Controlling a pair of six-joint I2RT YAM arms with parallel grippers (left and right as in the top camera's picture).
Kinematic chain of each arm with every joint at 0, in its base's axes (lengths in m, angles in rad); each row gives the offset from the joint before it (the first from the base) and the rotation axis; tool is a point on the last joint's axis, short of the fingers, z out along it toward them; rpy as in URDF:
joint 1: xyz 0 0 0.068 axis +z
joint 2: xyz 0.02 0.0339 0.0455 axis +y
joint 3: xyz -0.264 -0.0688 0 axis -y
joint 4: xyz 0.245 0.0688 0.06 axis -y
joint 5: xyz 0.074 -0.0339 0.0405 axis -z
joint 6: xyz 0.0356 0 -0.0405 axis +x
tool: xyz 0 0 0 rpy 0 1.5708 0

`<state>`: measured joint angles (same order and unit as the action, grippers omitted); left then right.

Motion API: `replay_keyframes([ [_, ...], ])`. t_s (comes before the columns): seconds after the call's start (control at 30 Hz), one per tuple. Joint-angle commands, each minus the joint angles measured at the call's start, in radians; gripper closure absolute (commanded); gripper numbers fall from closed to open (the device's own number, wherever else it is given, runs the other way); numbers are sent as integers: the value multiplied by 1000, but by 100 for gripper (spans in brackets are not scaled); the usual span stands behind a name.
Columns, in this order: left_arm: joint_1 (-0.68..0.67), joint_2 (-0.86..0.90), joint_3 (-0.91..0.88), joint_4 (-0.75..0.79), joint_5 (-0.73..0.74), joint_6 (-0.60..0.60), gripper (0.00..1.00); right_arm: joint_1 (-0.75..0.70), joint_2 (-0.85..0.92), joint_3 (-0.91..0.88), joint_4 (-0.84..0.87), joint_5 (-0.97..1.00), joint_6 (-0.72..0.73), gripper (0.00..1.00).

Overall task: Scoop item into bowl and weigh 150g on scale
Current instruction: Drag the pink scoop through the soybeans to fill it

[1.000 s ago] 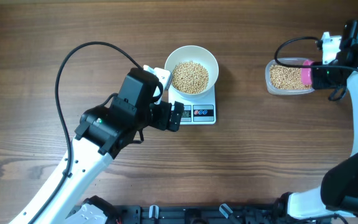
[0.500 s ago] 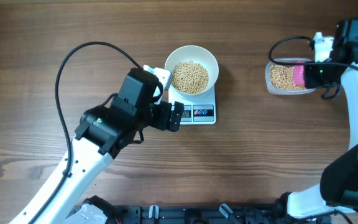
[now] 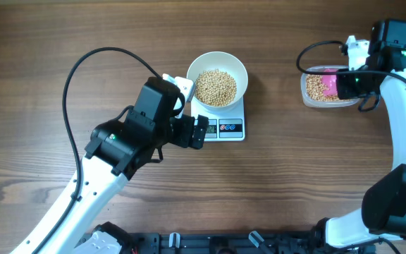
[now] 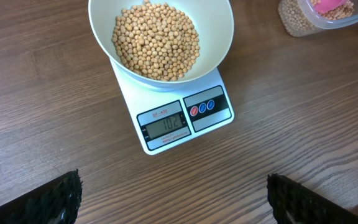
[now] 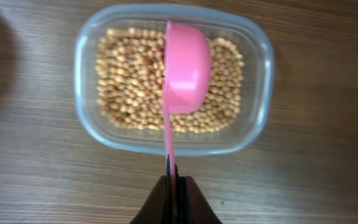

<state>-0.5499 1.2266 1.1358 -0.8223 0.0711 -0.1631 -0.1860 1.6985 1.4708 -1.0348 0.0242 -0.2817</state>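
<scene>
Right gripper [image 5: 174,190] clamped shut on the handle of the pink scoop [image 5: 186,65], which I see turned on edge over the beans [image 5: 123,93] in the clear plastic tub [image 5: 257,118]; contact with them unclear. Well to the left on the wooden table [image 3: 294,176], the white bowl [image 4: 219,50] sits on the scale [image 4: 163,123], holding a heap of beans, display lit. Left gripper [image 4: 174,202] just in front of the scale, jaws wide apart, holding nothing.

The scale [image 4: 185,118] is showing digits on its grey display [image 4: 165,124], and they are appearing to read 102. A small line of print [image 4: 160,112] is sitting just above the display, too small to read. Nothing else is bearing legible text.
</scene>
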Motion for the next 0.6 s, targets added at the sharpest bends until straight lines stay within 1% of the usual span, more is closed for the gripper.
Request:
replay_keyframes([
  [0.0,-3,-7,-5,2,-16,-10,0,4,14,7,8,154,29,96],
  [0.27,-3,-7,-5,2,-16,-10,0,5,15,5,23,149,50,96],
  [0.57,-3,-7,-5,2,-17,-10,0,10,15,-78,30,32,42,96],
])
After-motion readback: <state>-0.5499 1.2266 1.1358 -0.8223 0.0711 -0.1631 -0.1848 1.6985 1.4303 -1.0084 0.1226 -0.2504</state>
